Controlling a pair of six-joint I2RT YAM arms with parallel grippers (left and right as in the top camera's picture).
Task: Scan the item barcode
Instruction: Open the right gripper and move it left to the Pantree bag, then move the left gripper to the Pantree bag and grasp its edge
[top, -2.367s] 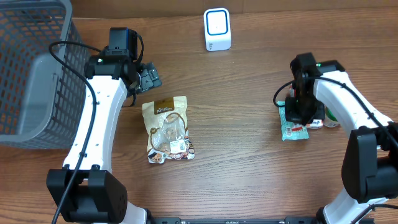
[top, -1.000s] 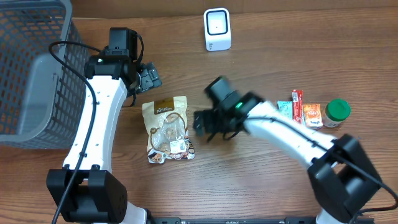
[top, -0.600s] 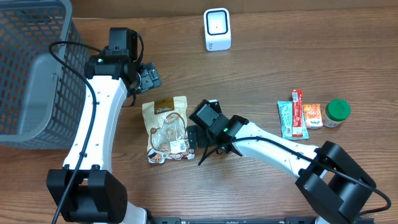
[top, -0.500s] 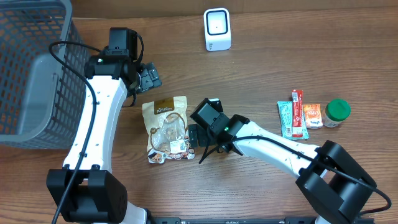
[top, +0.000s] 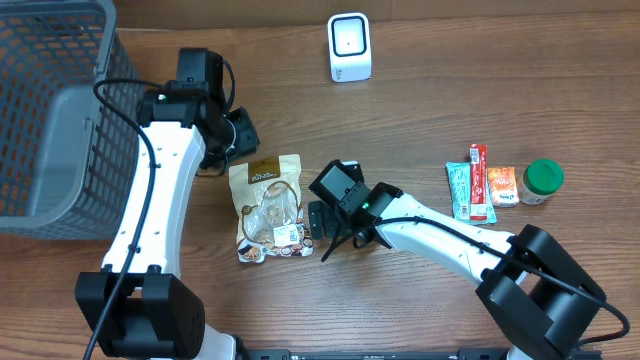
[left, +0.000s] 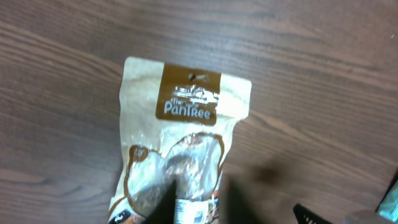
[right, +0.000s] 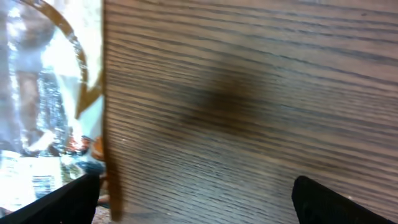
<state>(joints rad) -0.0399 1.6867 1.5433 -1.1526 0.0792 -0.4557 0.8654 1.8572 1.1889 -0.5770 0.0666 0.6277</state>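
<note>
**Scan not yet begun: item flat on the bench, unheld**

The snack pouch (top: 268, 207) lies face up on the bench (top: 420, 300), left of centre and well apart from the scanner (top: 349, 47), which stands at the far edge.

The right pincer (top: 318, 218) is low at the pouch's right edge. Its fingers are spread wide and grip nothing; the wrist view shows one fingertip (right: 62, 199) over the pouch's edge and the other over bare wood.

The left pincer (top: 240, 132) hangs just beyond the pouch's far end. It is slightly open, though whether it is opening or closing cannot be told, and it holds nothing visible.

Judgement: no stage is complete. Gripping, lifting, carrying to the scanner and presenting the printed label near the pouch's near right corner all remain.
</note>
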